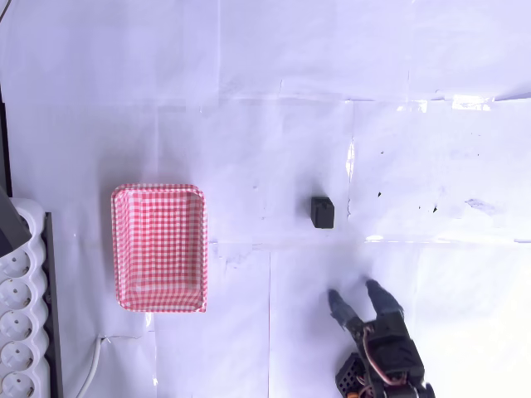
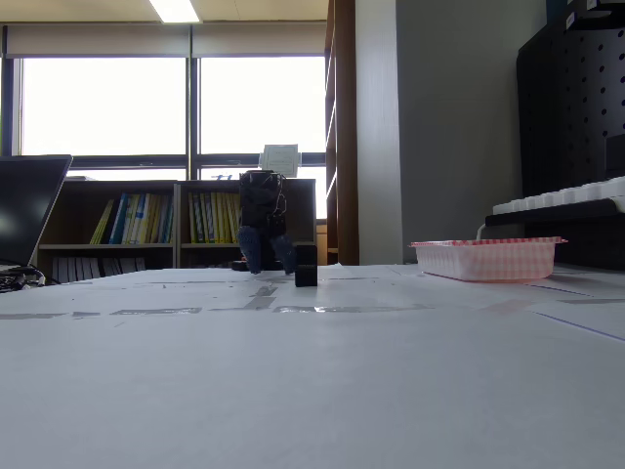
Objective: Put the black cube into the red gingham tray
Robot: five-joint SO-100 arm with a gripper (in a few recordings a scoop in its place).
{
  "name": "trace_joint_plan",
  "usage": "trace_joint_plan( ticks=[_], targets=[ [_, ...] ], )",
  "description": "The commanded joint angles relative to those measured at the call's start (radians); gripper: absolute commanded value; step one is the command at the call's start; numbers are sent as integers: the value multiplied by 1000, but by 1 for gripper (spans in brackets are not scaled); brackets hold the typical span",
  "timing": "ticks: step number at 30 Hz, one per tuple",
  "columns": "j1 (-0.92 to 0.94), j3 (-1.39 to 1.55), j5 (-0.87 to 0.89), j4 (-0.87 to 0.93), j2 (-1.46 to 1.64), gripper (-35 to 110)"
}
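Note:
The black cube [image 1: 323, 211] lies on the white table, right of centre in the overhead view; from table level in the fixed view the black cube [image 2: 306, 273] stands just right of the arm. The red gingham tray [image 1: 120, 249] sits to the left, with nothing in it; the fixed view shows the tray [image 2: 485, 260] at the right. My gripper [image 1: 355, 294] is below the cube in the overhead view, a clear gap away, open, its two fingers spread and pointing toward the cube. In the fixed view my gripper [image 2: 266, 256] hangs just above the table.
A white power strip [image 1: 18, 332] lies along the left edge beside the tray, with a white cable [image 1: 93, 365] running off the bottom. White paper sheets cover the table [image 1: 274, 108]. In the fixed view a laptop [image 2: 24, 210] stands at the left.

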Motion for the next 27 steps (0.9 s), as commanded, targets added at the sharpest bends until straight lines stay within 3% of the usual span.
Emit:
trace_joint_plan(
  ticks=[1,16,27],
  targets=[
    [-20,-60,18,-459,207,44],
    [-15,-66,-95,-1232,792,44],
    [-51,-23,-173,-1424,996,55]
  ],
)
